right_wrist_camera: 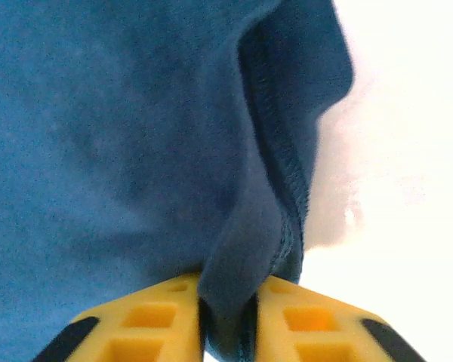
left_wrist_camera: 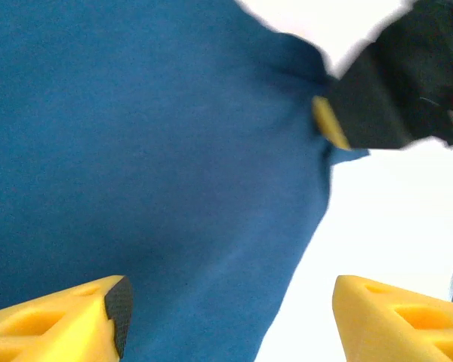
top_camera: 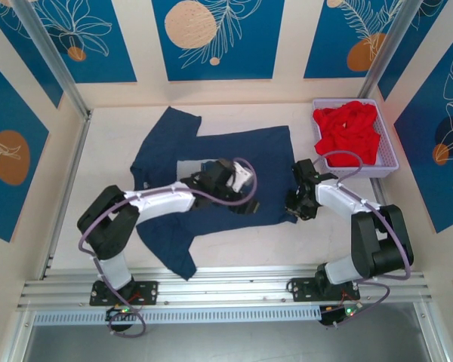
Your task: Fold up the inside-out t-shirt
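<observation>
A pale table [top_camera: 106, 158], walled by blue flowered panels [top_camera: 215, 34], holds one navy t-shirt [top_camera: 211, 173] spread out and one basket [top_camera: 385, 167] of red cloth [top_camera: 347, 132]. Two arms work here — the left gripper [left_wrist_camera: 226, 320] gapes above the shirt, the right gripper [right_wrist_camera: 230, 317] pinches its edge.

A crumpled red garment [top_camera: 349, 130] fills a lavender basket [top_camera: 390, 154] at the white table's [top_camera: 106, 151] far right corner.
</observation>
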Controlling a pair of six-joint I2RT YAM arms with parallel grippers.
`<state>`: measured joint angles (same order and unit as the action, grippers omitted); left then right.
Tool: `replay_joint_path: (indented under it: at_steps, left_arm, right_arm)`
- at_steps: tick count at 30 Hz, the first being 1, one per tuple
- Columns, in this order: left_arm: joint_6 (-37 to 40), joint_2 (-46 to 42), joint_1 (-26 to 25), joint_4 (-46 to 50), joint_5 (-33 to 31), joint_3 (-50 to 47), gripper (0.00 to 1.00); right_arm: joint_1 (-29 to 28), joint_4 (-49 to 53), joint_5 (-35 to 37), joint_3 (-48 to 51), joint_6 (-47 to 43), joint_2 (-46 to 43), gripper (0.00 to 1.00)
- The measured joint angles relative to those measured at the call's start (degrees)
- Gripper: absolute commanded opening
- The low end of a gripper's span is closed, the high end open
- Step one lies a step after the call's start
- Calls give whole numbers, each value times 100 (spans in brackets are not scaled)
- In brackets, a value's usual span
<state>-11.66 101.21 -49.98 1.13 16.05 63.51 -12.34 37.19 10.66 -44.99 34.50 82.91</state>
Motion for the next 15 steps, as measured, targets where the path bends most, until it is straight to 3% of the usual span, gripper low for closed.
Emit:
replay_joint_path:
  at_steps: [5, 9, 11, 15]
  left_arm:
    - [1244, 619, -774, -363, -492, 363, 75]
    - [1937, 1368, -1099, -612, -870, 774, 72]
    - [2138, 1635, -1139, -673, -1040, 885, 62]
    - [2420, 1945, -1147, -785, -1399, 1045, 28]
  right_arm:
    - [313, -31, -385, -153, -175, 79, 9]
    - [660, -31, -833, -302, -321, 76, 8]
    - [824, -20, -1064, -330, -378, 50, 8]
    - [1001, 105, -1349, -442, -472, -9, 10]
